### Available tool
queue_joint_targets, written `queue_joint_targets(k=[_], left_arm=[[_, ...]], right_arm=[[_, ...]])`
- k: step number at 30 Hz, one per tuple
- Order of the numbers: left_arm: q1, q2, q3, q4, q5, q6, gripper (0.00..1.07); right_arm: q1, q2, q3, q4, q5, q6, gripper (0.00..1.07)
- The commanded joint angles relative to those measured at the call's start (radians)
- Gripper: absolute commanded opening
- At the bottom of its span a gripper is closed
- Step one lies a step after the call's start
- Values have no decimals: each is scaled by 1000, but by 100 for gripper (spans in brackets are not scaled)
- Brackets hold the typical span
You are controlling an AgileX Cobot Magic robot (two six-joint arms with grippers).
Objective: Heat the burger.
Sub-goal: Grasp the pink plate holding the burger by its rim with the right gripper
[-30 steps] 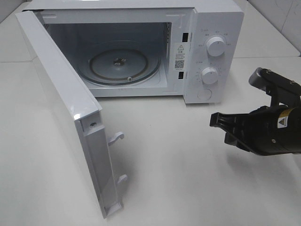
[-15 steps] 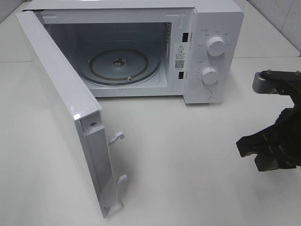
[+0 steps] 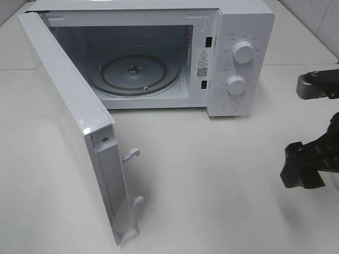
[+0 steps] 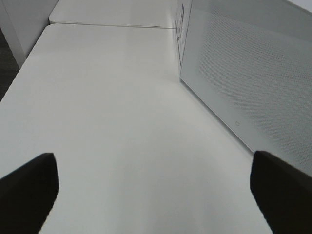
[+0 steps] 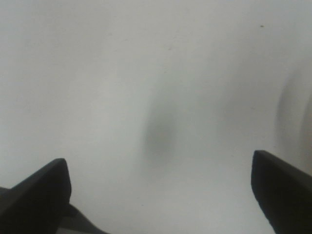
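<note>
Burger: it appears in none of the views, so where it lies relative to either pincer cannot be told.
Right gripper (image 5: 158, 195): its dark fingers are spread wide with nothing between them, over bare table. It sits at the right edge of the high view, well apart from the microwave.
Left gripper (image 4: 153, 195): its blunt black fingers (image 4: 27, 190) are wide apart and empty, near the door's (image 4: 253, 87) perforated panel.
Table (image 3: 212, 185): smooth, matte, off-white, with a seam across it.
Microwave (image 3: 238, 32): a glossy white box with its door swung open to the left. A round glass turntable (image 3: 135, 71) lies inside, and two round knobs (image 3: 243, 52) are stacked on the right panel.
Room: a pale tiled wall (image 3: 312, 16) stands behind.
</note>
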Motion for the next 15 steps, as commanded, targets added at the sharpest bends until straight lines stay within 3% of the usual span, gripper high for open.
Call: queue_joint_targets(k=[1,7,15], left_arm=[[1,-14,3,-5,-2,-5,100],[1,-14,3,-5,-2,-5,100],[1,-14,3,-5,-2,-5,100]], right_arm=[[-111,4,-14,-40,1,-26,99],[-312,72,-50,-45,-69,-161,93],[-412,286,-150,-15,-55,-179,85]])
